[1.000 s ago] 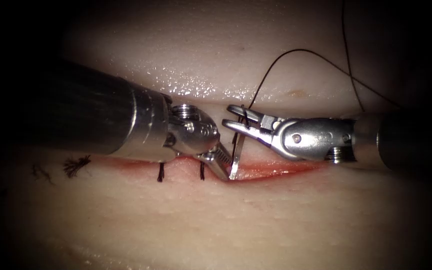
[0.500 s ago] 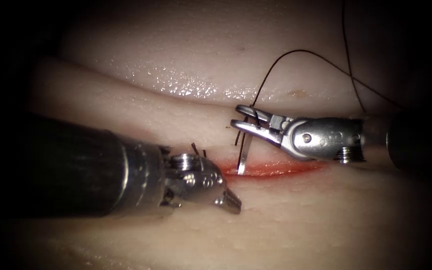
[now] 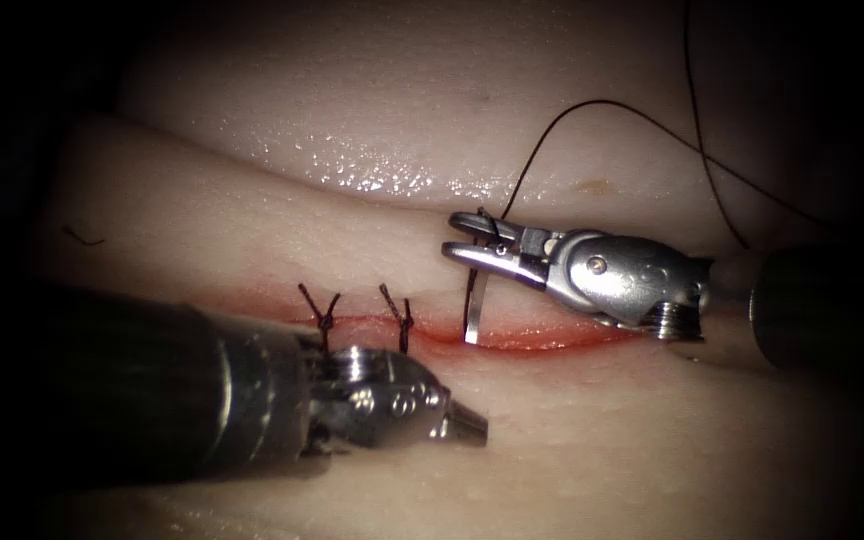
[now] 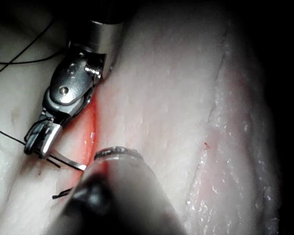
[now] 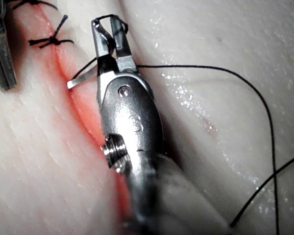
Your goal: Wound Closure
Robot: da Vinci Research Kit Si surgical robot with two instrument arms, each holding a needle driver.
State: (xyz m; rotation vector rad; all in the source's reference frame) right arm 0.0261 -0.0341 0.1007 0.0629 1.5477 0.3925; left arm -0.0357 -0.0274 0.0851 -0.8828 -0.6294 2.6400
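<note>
My right tool [image 3: 455, 236] reaches in from the right above the cut [image 3: 552, 340], its jaws shut on the curved needle [image 3: 473, 305] near the thread end. The needle hangs down from the jaws, and its free end rests at the open cut, not driven into the tissue [image 3: 372, 110]. Black thread [image 3: 592, 103] arcs from the jaws up and to the right. My left tool [image 3: 472, 428] lies on the near side of the cut with its jaws shut on nothing. The right wrist view shows the same grip [image 5: 107, 23] on the needle [image 5: 81, 77].
Two knotted stitches [image 3: 320, 312] [image 3: 400, 316] close the left part of the cut, just beyond the left tool's wrist. Red fluid lines the open stretch of the cut to the right of the needle. The thread trails off over the far tissue at upper right.
The left tool has drawn away from the needle at the cut and dropped to the near side, uncovering the two stitches. The right tool keeps hold of the needle and has shifted slightly left.
</note>
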